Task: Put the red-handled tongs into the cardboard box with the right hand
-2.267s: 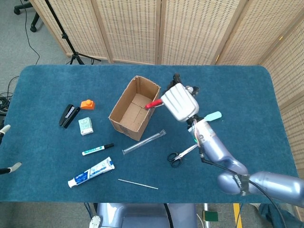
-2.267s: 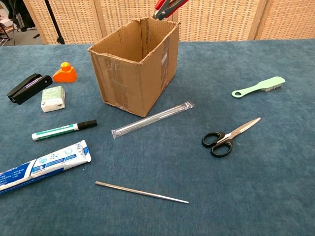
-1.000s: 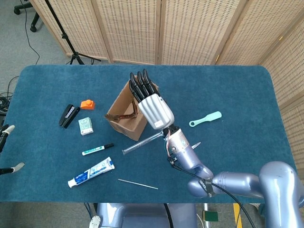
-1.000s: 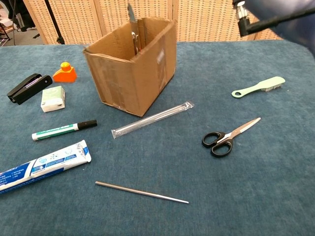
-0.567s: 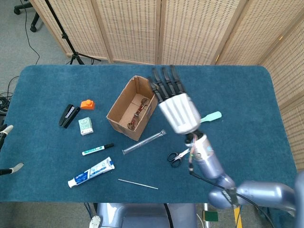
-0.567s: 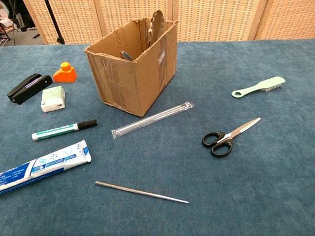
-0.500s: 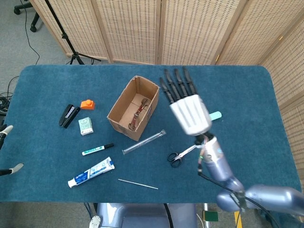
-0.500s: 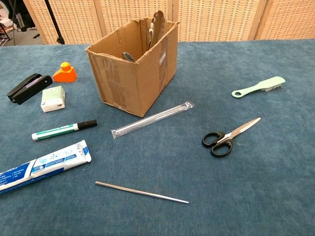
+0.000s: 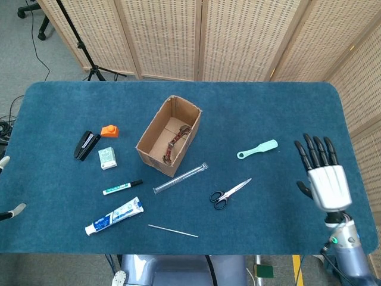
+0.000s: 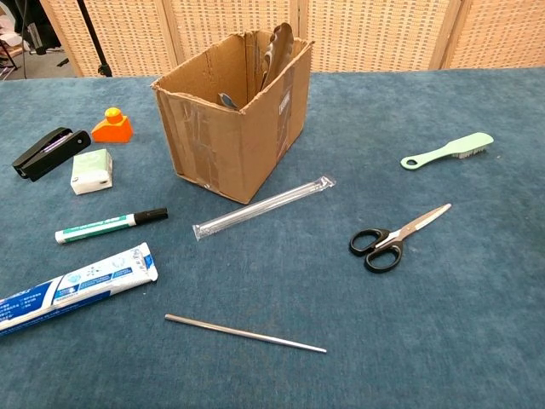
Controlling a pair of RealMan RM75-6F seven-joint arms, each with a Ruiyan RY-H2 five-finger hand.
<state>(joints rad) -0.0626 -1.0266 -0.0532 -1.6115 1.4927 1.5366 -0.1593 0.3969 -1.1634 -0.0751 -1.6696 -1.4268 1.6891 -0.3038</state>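
The red-handled tongs (image 9: pixel 175 145) lie inside the open cardboard box (image 9: pixel 153 121), leaning against its right wall. In the chest view the metal ends of the tongs (image 10: pixel 276 44) poke above the rim of the box (image 10: pixel 223 146). My right hand (image 9: pixel 322 176) hovers far from the box near the table's right edge, fingers spread and holding nothing. It does not show in the chest view. Two pale tips of my left hand (image 9: pixel 12 210) peek in at the left border, too little to read.
Scissors (image 9: pixel 229 193), a green brush (image 9: pixel 257 149) and a clear tube (image 9: pixel 180 177) lie right of and in front of the box. A marker (image 9: pixel 122 187), toothpaste (image 9: pixel 114 215), metal rod (image 9: pixel 172 230), stapler (image 9: pixel 87 145) and orange item (image 9: pixel 109 131) lie on the left.
My right hand let the tongs drop into the box, opened, and drew back from above it to the table's right edge. The box shifted slightly.
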